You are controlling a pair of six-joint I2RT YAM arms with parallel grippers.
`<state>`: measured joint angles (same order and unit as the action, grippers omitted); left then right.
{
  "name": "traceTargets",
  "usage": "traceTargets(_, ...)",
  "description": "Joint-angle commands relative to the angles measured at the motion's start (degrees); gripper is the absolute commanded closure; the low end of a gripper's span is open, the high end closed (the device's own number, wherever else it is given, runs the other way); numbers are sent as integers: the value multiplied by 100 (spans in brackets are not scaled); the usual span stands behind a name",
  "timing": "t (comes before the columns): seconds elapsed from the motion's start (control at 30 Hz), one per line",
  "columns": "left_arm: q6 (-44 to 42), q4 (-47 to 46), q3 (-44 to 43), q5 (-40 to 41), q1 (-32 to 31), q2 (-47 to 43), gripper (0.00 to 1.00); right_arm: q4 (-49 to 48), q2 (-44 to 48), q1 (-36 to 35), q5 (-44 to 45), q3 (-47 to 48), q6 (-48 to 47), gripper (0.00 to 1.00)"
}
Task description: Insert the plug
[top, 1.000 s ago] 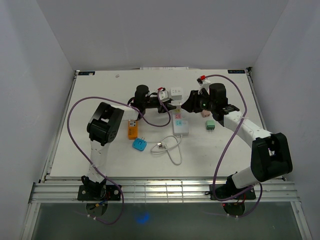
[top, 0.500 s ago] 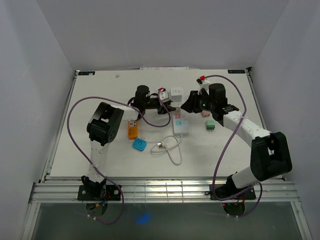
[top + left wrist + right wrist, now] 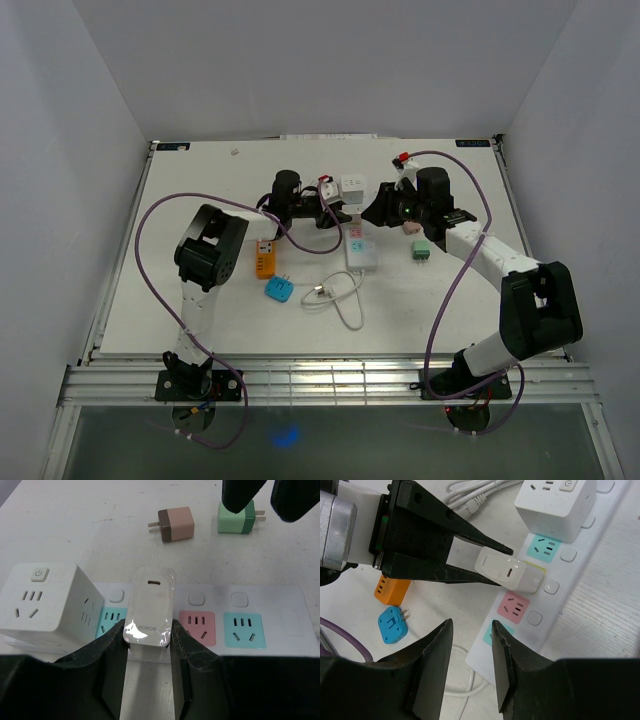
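Note:
My left gripper [image 3: 148, 630] is shut on a white plug [image 3: 150, 607], a glossy charger block. The plug tilts over the white power strip [image 3: 265, 600], between its teal and pink sockets. In the right wrist view the plug [image 3: 500, 570] covers a yellow socket, and its prongs are hidden. My right gripper [image 3: 472, 627] hangs open above the strip's [image 3: 540, 617] far half with nothing between its fingers. From above, the left gripper [image 3: 340, 213] and right gripper [image 3: 372, 212] face each other over the strip [image 3: 362, 252].
A white cube adapter [image 3: 45, 602] sits on the strip's far end. Loose on the table lie a brown plug [image 3: 176, 524], a green plug [image 3: 236, 520], an orange adapter [image 3: 390, 591] and a blue adapter [image 3: 392, 625]. The strip's white cable [image 3: 345, 295] loops toward the front.
The left gripper has shifted very slightly with the plug in it. The right arm holds still.

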<state>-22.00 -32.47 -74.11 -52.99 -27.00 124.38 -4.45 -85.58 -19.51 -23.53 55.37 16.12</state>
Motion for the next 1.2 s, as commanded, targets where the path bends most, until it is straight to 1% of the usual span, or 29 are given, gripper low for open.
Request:
traceTargets(0.0,-50,153,-280,61,-24,-72,100,-126,-11,17,-99,202,5,57)
traceTargets(0.17,-68,337,-341,52,-24,-80,100,-127,-55,26,-117,228,5,57)
traceTargets(0.2,63,486,-402,183,-24,-80,100,-22,-221,0,-99,437,14,63)
traceTargets(0.23,134,504,-420,236,-24,-80,100,40,-309,8,-99,491,23,83)
traceTargets(0.27,143,539,-429,245,-24,-80,100,75,-362,-9,-82,605,40,87)
traceTargets(0.3,152,557,-429,246,-24,-80,100,128,-424,-18,-108,658,40,89)
traceTargets(0.47,459,811,-666,421,-24,-19,100,234,-845,-71,-161,1080,110,88)
traceTargets(0.67,372,926,-693,369,-24,-63,100,383,-1241,-62,-55,1484,137,88)
traceTargets(0.77,276,988,-675,369,-24,-98,100,436,-1347,-79,-73,1678,137,88)
traceTargets(0.83,249,997,-658,369,-24,-115,100,699,-1347,-71,-82,1924,137,88)
traceTargets(0.93,222,1006,-658,369,-33,-115,100,822,-1277,-80,-47,2223,137,88)
traceTargets(1.07,222,1006,-667,334,-33,-115,100,727,-1311,-97,85,2084,198,89)
traceTargets(1.13,205,1006,-667,325,-33,-107,100,673,-1496,-97,182,1864,234,90)
traceTargets(1.17,196,1006,-667,325,-42,-115,100,647,-1775,-106,199,1811,234,92)
